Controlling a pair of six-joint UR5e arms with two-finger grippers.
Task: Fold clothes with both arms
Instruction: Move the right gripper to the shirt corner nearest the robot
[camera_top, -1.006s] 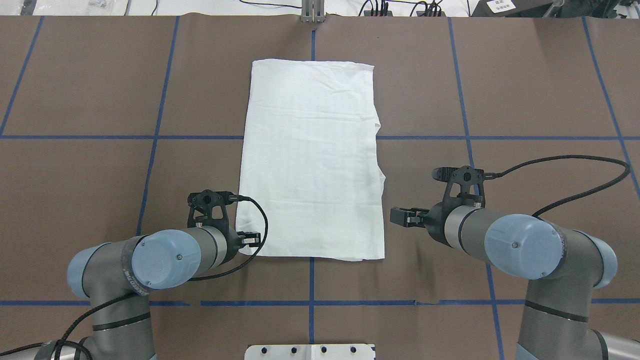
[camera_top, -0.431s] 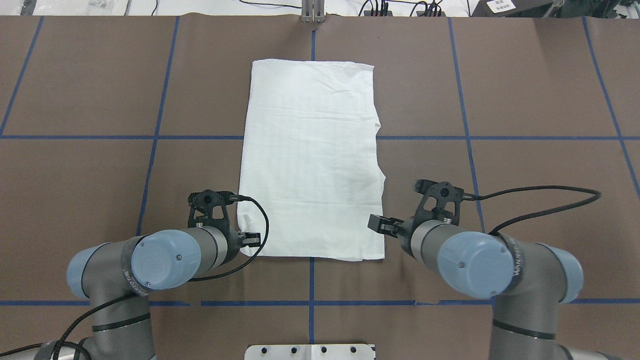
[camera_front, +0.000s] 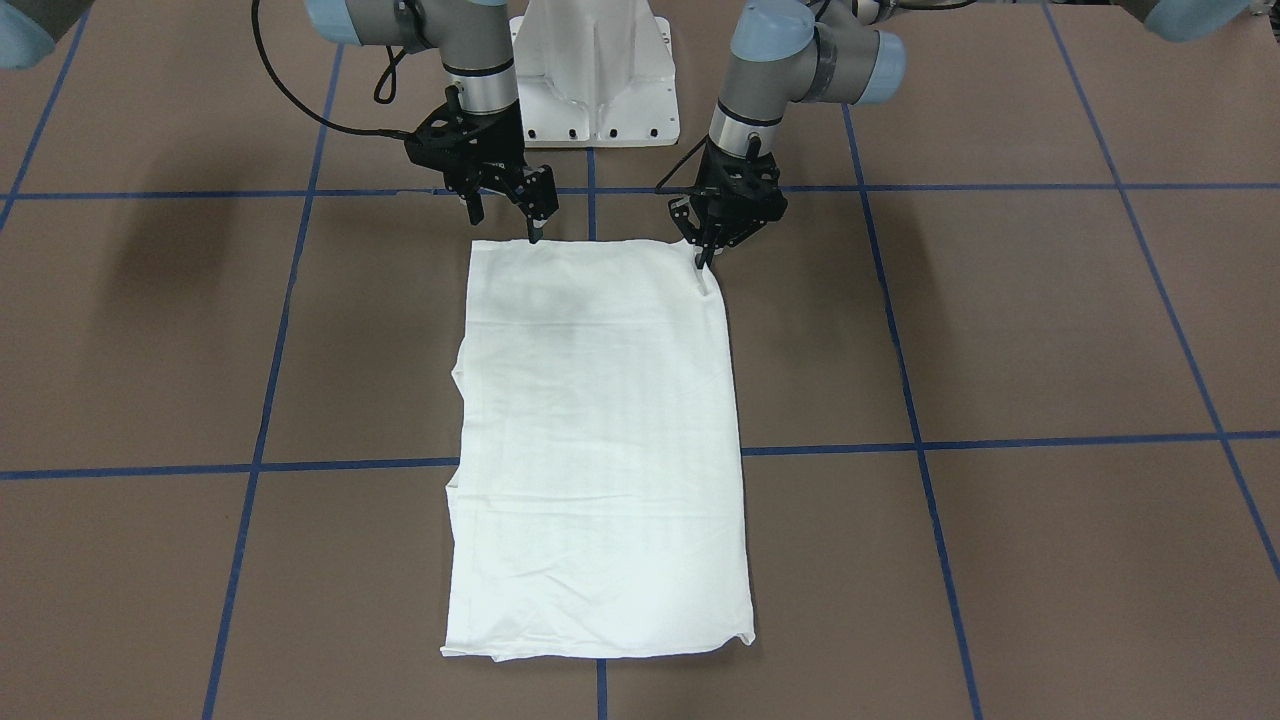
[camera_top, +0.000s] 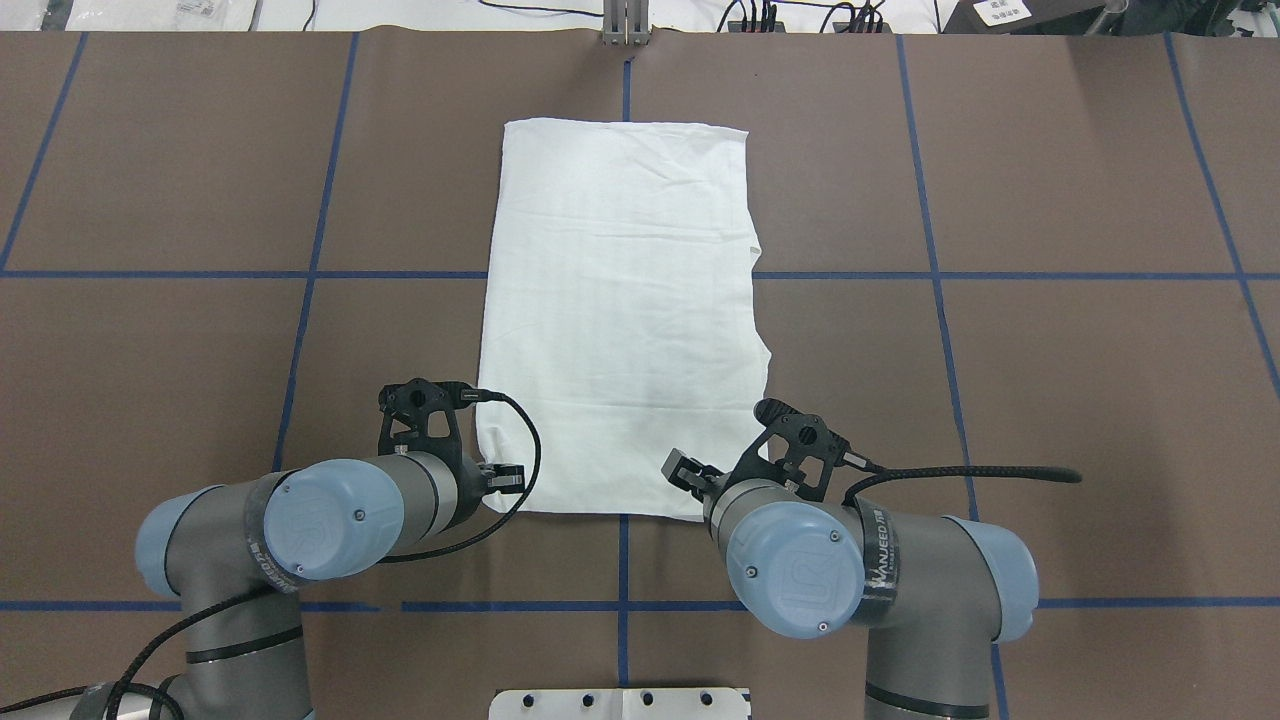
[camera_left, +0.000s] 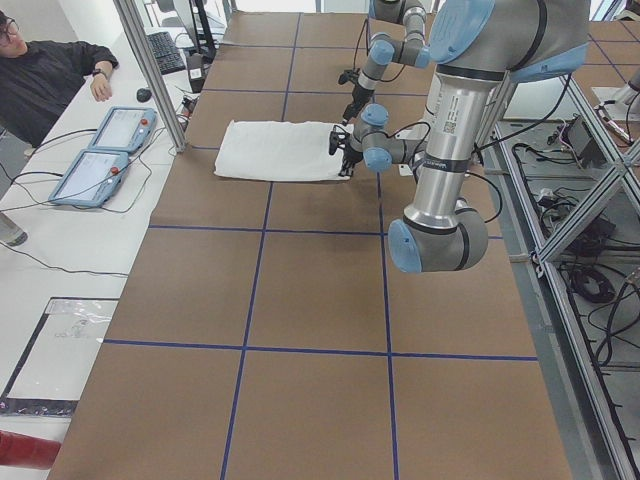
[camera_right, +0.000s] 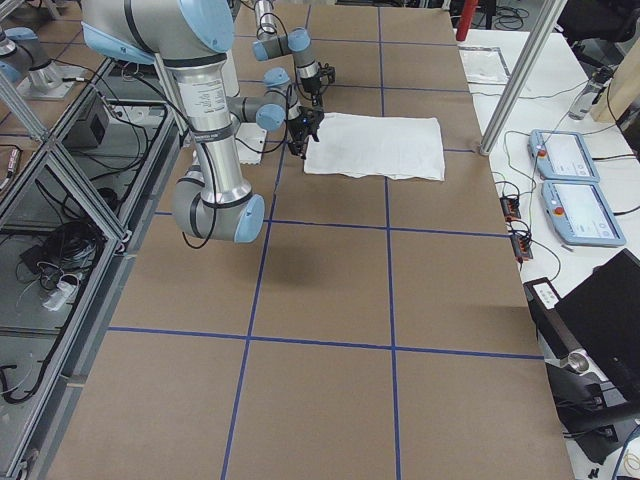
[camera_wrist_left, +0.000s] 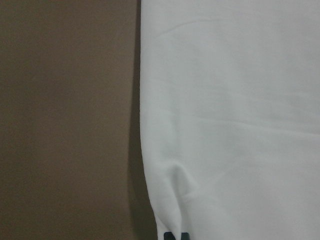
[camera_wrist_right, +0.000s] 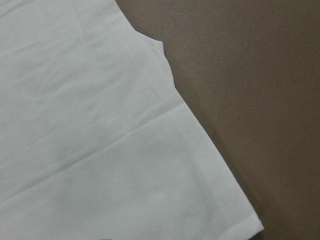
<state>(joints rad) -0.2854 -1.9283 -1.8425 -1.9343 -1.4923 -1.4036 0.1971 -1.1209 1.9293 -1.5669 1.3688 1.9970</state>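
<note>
Fingers of the left gripper (camera_front: 702, 258) are pinched together on one near corner of the white T-shirt (camera_front: 600, 440). The left wrist view shows a small pucker of cloth drawn up at them, so that corner looks secured for lifting. By the other near corner the right gripper (camera_front: 505, 222) hangs just over the hem with its fingers (camera_front: 533, 225) spread, holding nothing. It seems to be lining up its own pinch so that both corners can rise together with the hem level. Whether a fingertip already touches the cloth I cannot tell. Beyond them the shirt lies flat on the brown bench (camera_front: 1000, 330), already narrowed into a long rectangle with no sleeve showing. It runs straight away from the robot to a square far edge. That lay suits the likely next fold, with the near hem carried over toward the far edge.
</note>
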